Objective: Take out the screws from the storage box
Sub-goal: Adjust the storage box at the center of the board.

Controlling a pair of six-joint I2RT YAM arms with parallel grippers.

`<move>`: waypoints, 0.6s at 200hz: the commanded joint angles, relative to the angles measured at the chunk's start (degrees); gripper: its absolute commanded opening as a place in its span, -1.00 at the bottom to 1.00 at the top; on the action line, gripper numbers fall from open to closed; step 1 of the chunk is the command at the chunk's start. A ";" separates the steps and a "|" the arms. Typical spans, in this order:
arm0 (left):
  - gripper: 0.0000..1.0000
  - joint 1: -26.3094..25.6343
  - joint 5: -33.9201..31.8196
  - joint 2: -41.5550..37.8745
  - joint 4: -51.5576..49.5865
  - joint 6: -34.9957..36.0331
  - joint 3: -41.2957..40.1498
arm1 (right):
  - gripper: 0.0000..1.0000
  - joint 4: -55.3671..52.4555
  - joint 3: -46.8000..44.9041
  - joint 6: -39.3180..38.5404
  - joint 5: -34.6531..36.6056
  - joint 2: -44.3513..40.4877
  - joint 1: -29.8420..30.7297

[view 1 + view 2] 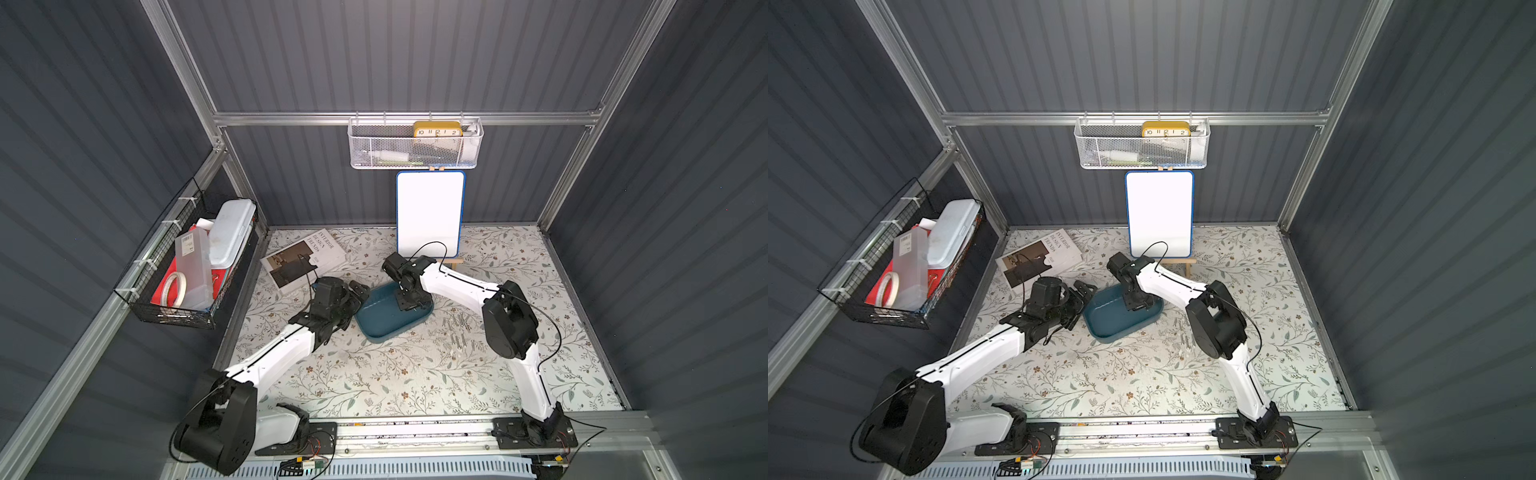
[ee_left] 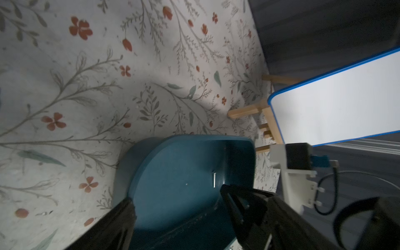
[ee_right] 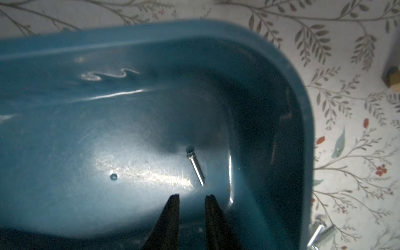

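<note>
The right gripper (image 3: pixel 191 195) stands slightly parted and empty inside the storage box (image 3: pixel 151 36), with one screw (image 3: pixel 195 166) lying just before its tips. The left gripper (image 2: pixel 176 194) gapes wide over the box's rim. Other screws (image 1: pixel 459 330) lie on the table (image 1: pixel 374 374) beside it.

- Both top views look steeply down from high above the near edge. They share almost the whole scene, from the counter (image 1: pixel 374 374) to the far whiteboard (image 1: pixel 430 214).
- The left wrist view sits close behind the left claw (image 2: pixel 177 194) and faces across the box (image 2: pixel 173 164) toward the whiteboard.
- The right wrist view hangs very near, looking down past the right claw (image 3: pixel 192 195) into the box.
- One screw (image 3: pixel 195 166) shows in both wrist views.
</note>
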 commanded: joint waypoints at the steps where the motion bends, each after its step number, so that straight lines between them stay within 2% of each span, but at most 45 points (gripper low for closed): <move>1: 0.88 -3.78 -1.21 4.86 -2.28 -0.42 1.34 | -0.48 0.22 -2.21 0.68 0.16 -3.46 -0.14; 22: 0.77 -6.42 -0.43 9.18 -1.99 -1.14 2.09 | -0.47 1.98 -5.41 1.08 1.40 -5.89 -0.13; 31: 0.60 -6.37 -1.13 10.12 -3.54 -1.37 2.24 | -0.47 2.58 -6.54 1.21 1.21 -6.91 -0.22; 39: 0.53 -6.38 -1.78 10.02 -4.77 -1.43 1.92 | -0.46 2.89 -7.24 1.38 0.93 -7.64 -0.22; 61: 0.59 -6.43 -2.27 6.20 -6.87 -2.49 1.32 | -0.44 4.23 -8.90 0.91 0.41 -8.47 -0.31; 83: 0.65 -6.41 -3.79 2.09 -8.99 -2.69 4.39 | -0.45 3.23 -8.00 1.06 -0.09 -7.02 -0.31; 120: 0.76 -6.41 -2.68 0.90 -9.06 -2.86 8.22 | -0.45 4.99 -7.81 1.51 -2.27 -6.97 -0.31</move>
